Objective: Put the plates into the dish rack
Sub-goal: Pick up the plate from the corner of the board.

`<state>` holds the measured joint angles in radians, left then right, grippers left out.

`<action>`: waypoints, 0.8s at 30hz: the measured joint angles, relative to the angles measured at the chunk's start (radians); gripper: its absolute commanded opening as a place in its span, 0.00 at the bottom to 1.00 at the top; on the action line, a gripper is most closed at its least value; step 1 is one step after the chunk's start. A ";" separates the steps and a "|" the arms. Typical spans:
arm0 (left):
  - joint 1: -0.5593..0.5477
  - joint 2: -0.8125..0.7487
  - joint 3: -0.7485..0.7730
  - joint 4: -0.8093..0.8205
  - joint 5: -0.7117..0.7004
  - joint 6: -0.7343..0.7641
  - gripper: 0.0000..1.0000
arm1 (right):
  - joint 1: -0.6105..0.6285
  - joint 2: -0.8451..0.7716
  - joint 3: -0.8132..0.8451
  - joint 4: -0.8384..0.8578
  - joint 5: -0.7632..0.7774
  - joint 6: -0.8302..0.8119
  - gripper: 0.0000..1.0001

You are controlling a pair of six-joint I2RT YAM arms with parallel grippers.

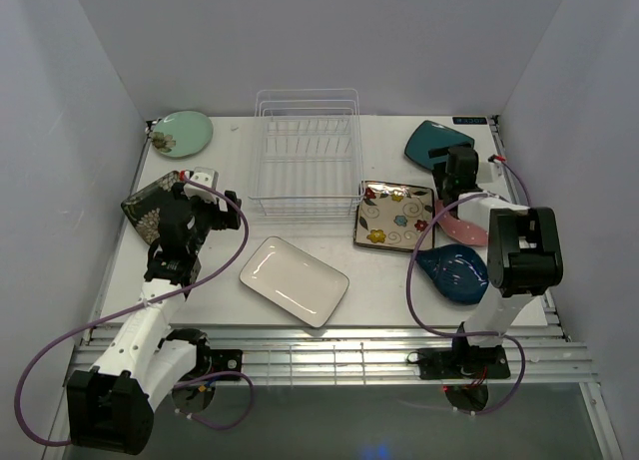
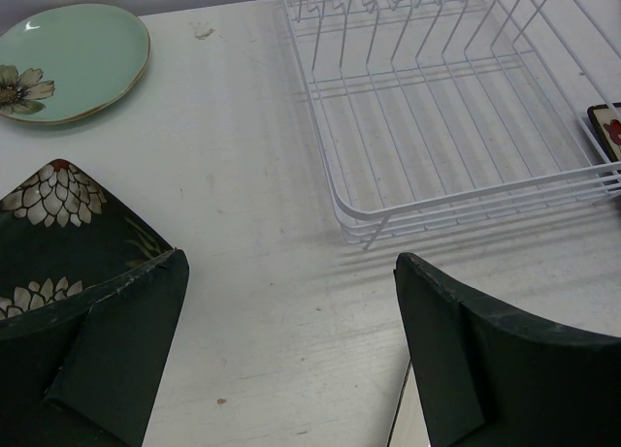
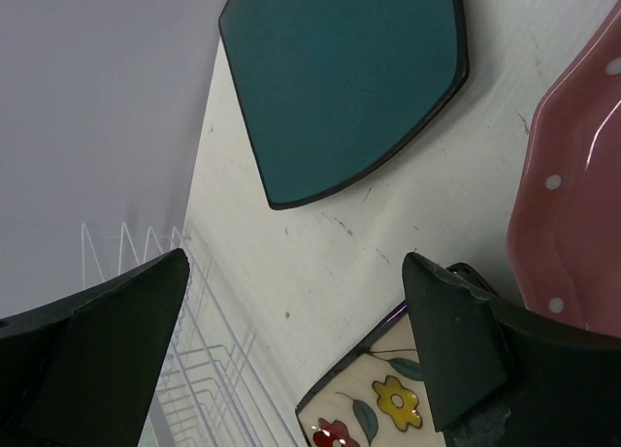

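Jaws of left gripper (image 2: 289, 302) and right gripper (image 3: 296, 292) are standing apart, gripping nothing. Dark floral plate (image 2: 58, 234) is lying beside the left one, apart from dish rack (image 2: 466, 200); pinching its rim is looking wisest.

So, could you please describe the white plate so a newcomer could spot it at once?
Start at the white wire dish rack at the back middle of the table. Just in front of it, toward the near edge, a rectangular plate lies flat and askew. It is the only plain white one: the square plate to its right and the dark plate to its left both bear flowers.
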<state>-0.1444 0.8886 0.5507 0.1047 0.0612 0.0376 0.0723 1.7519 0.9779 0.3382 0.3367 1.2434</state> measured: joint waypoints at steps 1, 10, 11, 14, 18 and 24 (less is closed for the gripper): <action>0.000 0.000 0.000 0.000 0.000 0.000 0.98 | -0.001 0.011 0.005 0.000 0.000 0.005 0.97; 0.000 0.002 0.000 0.000 0.000 0.000 0.98 | -0.016 0.106 0.031 0.001 0.005 0.037 0.98; 0.000 0.002 0.000 0.000 0.000 0.000 0.98 | -0.019 0.115 0.034 0.002 0.005 0.037 0.99; 0.000 0.002 0.000 0.000 0.000 0.000 0.98 | -0.024 0.135 0.042 0.008 0.011 0.037 1.00; 0.000 -0.001 0.000 0.000 0.002 0.000 0.98 | -0.027 0.171 0.068 0.029 0.027 0.037 1.00; 0.000 -0.002 -0.001 0.000 0.006 0.000 0.98 | -0.034 0.228 0.126 0.042 0.040 0.037 0.96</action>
<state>-0.1444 0.8867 0.5499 0.1047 0.0677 0.0376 0.0387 1.9797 1.1038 0.3798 0.3767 1.2804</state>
